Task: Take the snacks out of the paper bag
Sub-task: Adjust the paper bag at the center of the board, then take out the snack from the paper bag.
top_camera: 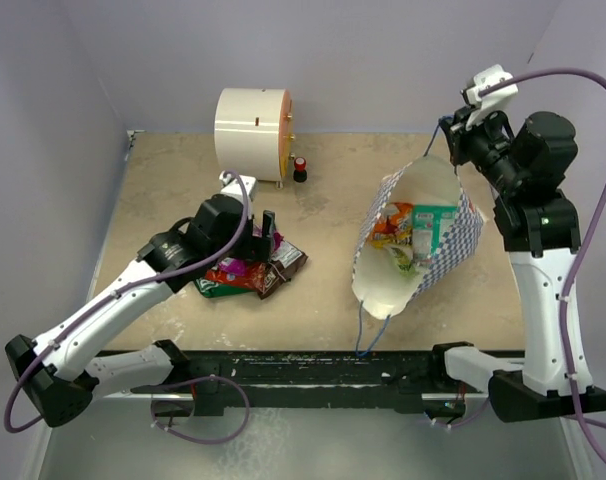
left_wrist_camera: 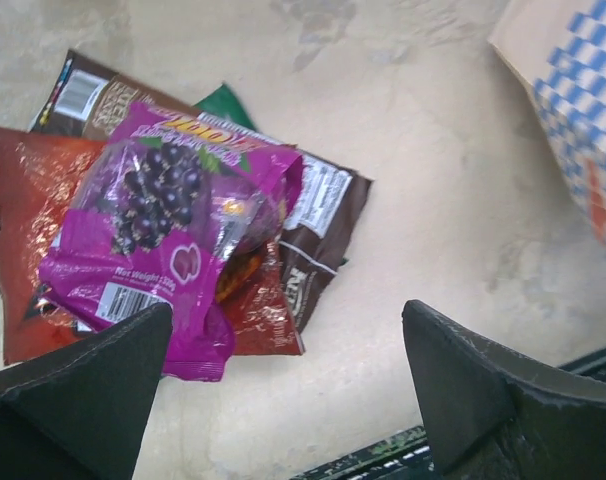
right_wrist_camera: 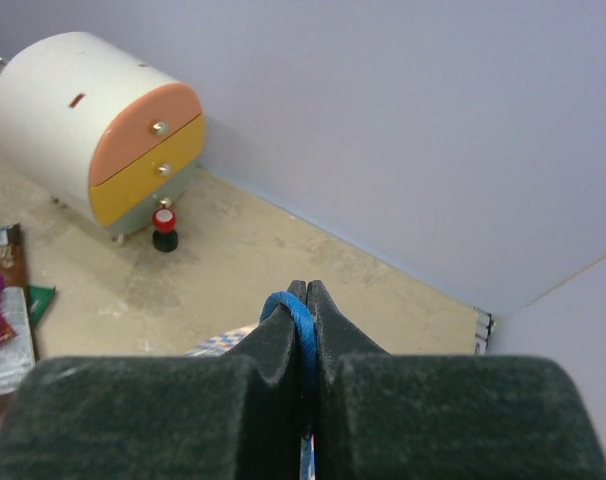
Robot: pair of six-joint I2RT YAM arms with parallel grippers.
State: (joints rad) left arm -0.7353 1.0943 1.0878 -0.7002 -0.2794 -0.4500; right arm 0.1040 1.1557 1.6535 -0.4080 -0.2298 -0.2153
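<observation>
Several glossy crinkly snack packets (left_wrist_camera: pixel 168 235) (purple topmost) piled on table beneath wide-open left gripper (left_wrist_camera: pixel 283 400); more inside blue-checkered white paper bag (top_camera: pixel 453 235), cord handle (right_wrist_camera: pixel 301 335) pinched by closed right gripper (right_wrist_camera: pixel 310 300).

We note the paper bag (top_camera: pixel 453 240): blue-and-white check outside, plain white inside, one orange mark on the check, with a blue cord handle (right_wrist_camera: pixel 301 330). Snacks inside it (top_camera: pixel 411 232) show orange, green and yellow. On the mottled beige desk (top_camera: pixel 323 290), the purple packet (left_wrist_camera: pixel 168 235) carries dark berries, a white barcode patch and yellow lettering; under it we see an orange-red packet (left_wrist_camera: pixel 28 200), a brown packet (left_wrist_camera: pixel 323 225) with a white label, and a green corner (left_wrist_camera: pixel 223 103). The drum (right_wrist_camera: pixel 73 130) is cream-white with a salmon-pink and yellow front. The small bottle (right_wrist_camera: pixel 164 228) is red over black. Both hands' fingers are black, as on the left hand (left_wrist_camera: pixel 283 390).
</observation>
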